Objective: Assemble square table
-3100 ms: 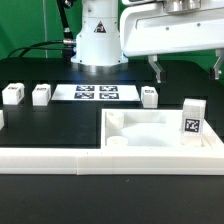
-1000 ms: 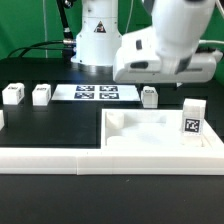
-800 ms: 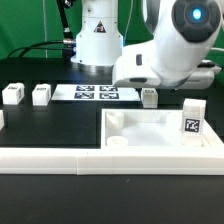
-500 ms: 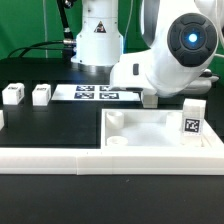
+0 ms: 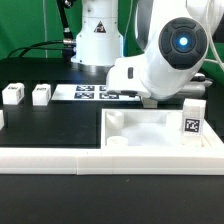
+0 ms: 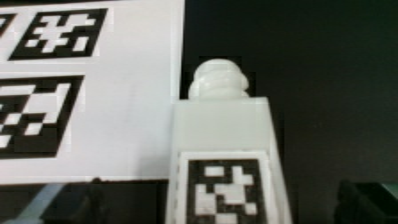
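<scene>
Exterior view: the white Franka arm (image 5: pixel 165 60) is folded low over the black worktop (image 5: pixel 60 125). Its rounded wrist housing with a blue-lit ring faces the camera and hangs just beyond the far edge of the large white plastic square slab (image 5: pixel 150 132). The housing hides the fingers, so their state cannot be read from this view. The slab lies flat, recessed face up, toward the exterior view's right, behind a long white border bar (image 5: pixel 55 158). One short white tagged block leg (image 5: pixel 192 118) stands upright on the slab's right side. Two more white block legs (image 5: pixel 12 94) (image 5: pixel 41 95) lie apart on the worktop at the exterior view's left. The flat white marker board (image 5: pixel 92 93) lies between them and the arm's wrist. Wrist view: the camera looks down along a white block leg with a rounded peg (image 6: pixel 222 140). A black-and-white tag is on its near face, and it lies on the worktop just beside the marker board (image 6: pixel 89 90). The dark, blurred fingers (image 6: pixel 50 205) sit one on each side of this leg, spread apart with a gap to it, gripping nothing.
</scene>
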Tool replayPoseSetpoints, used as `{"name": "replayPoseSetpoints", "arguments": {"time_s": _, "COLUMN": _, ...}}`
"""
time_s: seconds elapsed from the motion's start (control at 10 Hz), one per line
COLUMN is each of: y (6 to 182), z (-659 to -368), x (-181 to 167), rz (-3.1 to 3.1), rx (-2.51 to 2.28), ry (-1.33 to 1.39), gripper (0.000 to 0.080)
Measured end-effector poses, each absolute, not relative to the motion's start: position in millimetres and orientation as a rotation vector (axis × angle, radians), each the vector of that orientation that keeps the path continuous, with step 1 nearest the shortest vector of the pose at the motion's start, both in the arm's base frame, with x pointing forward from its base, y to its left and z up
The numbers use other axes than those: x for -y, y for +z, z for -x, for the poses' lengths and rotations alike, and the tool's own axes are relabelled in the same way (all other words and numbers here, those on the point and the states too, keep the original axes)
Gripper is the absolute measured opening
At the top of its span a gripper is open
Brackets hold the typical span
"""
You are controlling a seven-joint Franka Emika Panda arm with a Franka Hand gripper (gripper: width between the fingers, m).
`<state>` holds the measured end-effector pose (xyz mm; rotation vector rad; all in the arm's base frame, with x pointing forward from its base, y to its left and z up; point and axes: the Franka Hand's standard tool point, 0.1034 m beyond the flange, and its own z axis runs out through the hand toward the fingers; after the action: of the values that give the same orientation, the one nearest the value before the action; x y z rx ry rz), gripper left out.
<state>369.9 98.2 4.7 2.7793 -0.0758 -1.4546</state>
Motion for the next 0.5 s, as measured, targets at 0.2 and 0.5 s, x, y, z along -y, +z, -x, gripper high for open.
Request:
{"name": "replayPoseSetpoints", "arguments": {"time_s": 0.2, "y": 3.8, "z": -368.9, "x": -97.0, "rz": -2.783, "rx": 0.085, "ry": -1.449, "gripper": 0.0649}}
{"name": "replayPoseSetpoints", "arguments": {"time_s": 0.5, "y": 3.8, "z": -369.4, "x": -95.0, "rz": -2.784, "rx": 0.092, "ry": -1.45, "gripper": 0.0467}}
